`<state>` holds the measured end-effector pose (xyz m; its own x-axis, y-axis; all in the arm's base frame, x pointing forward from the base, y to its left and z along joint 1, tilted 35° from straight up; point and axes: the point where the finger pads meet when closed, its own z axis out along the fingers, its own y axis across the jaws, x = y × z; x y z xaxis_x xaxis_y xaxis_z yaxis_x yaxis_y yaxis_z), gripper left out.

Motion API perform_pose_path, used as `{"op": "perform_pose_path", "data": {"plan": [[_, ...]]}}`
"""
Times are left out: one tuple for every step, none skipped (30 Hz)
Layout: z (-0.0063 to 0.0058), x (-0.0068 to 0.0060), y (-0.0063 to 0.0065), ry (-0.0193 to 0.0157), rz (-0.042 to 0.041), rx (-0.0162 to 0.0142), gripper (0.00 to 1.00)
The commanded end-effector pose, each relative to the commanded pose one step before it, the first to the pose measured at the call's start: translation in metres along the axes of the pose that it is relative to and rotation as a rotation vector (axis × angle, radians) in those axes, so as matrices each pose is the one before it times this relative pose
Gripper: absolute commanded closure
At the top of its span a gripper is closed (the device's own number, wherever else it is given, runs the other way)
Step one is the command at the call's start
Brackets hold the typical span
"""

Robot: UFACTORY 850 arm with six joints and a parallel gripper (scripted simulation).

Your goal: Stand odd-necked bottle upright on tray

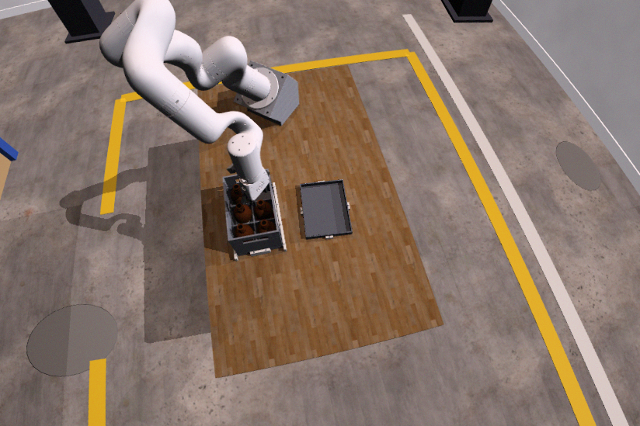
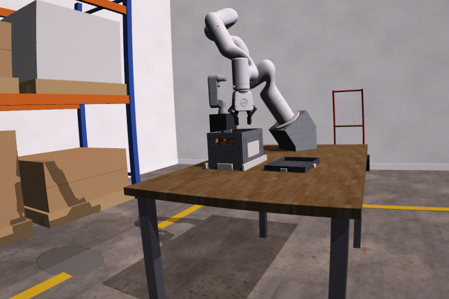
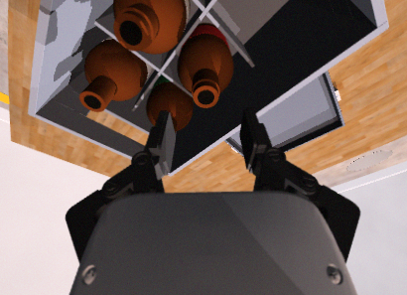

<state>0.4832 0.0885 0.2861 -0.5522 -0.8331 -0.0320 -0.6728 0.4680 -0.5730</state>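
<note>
The grey crate [image 1: 258, 244] [image 2: 224, 156] [image 3: 323, 69] stands level and holds five brown bottles. They are the back-left bottle [image 1: 237, 195], middle-left bottle [image 1: 242, 213], middle-right bottle [image 1: 262, 209], front-left bottle [image 1: 242, 230] and front-right bottle [image 1: 266, 225]. The wrist view shows only four, one partly behind a finger. Neck differences cannot be judged. My gripper [image 2: 242, 122] [image 3: 206, 122] is open and empty, pointing down above the crate's back part. Its fingertips are hidden in the top view. The dark tray [image 1: 324, 212] [image 2: 291, 163] [image 3: 298, 113] lies level and empty right of the crate.
The crate and tray stand on the wooden table [image 1: 320, 297] [image 2: 253, 187] between small white stops. White dividers [image 3: 196, 19] split the crate. The arm's base [image 1: 284, 101] [image 2: 301, 132] is at the back. A shelf rack [image 2: 128, 71] stands left of the table.
</note>
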Motion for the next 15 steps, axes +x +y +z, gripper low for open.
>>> {"op": "perform_pose_path", "data": {"plan": [[0.0057,-0.00069,-0.00055,-0.00136,0.00058,0.00156,0.35],[0.0,0.0,0.0,0.0,0.0,0.0,0.35],[0.00124,-0.00003,0.0,0.0,0.0,0.00002,0.35],[0.00121,-0.00002,0.0,0.0,0.0,0.0,0.35],[0.00117,-0.00002,0.00001,0.0,0.0,-0.00001,0.35],[0.00113,-0.00002,0.00001,0.0,0.0,-0.00002,0.35],[0.00106,-0.00002,0.0,0.0,0.0,0.00002,0.35],[0.00101,-0.00002,0.0,0.0,0.0,0.00001,0.35],[0.00095,-0.00002,0.0,0.0,0.0,0.0,0.35],[0.0009,-0.00001,0.00001,0.0,0.0,-0.00001,0.35],[0.00083,-0.00001,0.00001,0.0,0.0,-0.00002,0.35],[0.00076,-0.00002,0.0,0.0,0.0,0.00002,0.35],[0.00069,-0.00001,0.0,0.0,0.0,0.00001,0.35],[0.00063,-0.00001,0.0,0.0,0.0,0.00001,0.35],[0.00056,-0.00001,0.0,0.0,0.0,0.0,0.35]]}}
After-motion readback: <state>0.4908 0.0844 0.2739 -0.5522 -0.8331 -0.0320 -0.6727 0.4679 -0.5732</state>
